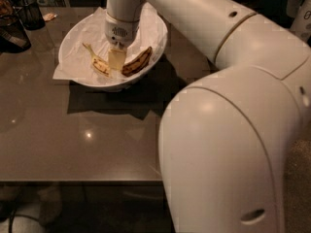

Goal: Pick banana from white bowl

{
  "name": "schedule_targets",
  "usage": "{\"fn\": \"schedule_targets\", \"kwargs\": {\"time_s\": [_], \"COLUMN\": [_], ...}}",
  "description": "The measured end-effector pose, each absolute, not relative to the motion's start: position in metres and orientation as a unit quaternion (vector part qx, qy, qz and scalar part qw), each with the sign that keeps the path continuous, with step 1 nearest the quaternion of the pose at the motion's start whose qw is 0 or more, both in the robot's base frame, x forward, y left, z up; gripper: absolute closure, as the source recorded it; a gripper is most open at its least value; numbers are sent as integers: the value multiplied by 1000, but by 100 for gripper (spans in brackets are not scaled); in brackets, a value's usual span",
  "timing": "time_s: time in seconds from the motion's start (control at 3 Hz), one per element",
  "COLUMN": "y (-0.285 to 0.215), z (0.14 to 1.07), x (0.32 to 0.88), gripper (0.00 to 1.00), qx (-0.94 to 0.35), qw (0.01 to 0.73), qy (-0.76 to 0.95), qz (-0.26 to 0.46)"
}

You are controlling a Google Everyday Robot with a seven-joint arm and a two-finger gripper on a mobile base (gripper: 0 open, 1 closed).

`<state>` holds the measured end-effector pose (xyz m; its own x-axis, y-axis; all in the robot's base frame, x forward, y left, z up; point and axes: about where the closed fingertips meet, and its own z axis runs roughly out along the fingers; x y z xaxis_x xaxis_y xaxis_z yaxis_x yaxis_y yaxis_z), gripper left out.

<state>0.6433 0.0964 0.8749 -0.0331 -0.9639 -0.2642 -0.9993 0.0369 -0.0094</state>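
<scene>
The white bowl (77,45) stands at the back left of the table, lined with crumpled white paper. The banana (137,62) lies curved inside it, speckled brown, with its thin stem end pointing to the back left. My gripper (116,59) reaches straight down into the bowl and sits over the banana's middle, hiding that part. The banana's two ends show on either side of the gripper.
Two dark containers (30,12) (12,33) stand at the table's far left corner. My white arm and base (228,144) fill the right foreground. The grey-brown table (82,140) runs to a front edge near the bottom.
</scene>
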Motion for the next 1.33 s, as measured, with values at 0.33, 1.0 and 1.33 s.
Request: {"fn": "schedule_targets", "kwargs": {"time_s": [0.33,1.0,1.33], "y": [87,84,83], "z": [915,933,956], "x": [621,609,594], "gripper": [100,100,100], "qx": [-690,-684,-678], "qw": [122,125,124], "qy": [711,718,725], "qz": [61,40,14]}}
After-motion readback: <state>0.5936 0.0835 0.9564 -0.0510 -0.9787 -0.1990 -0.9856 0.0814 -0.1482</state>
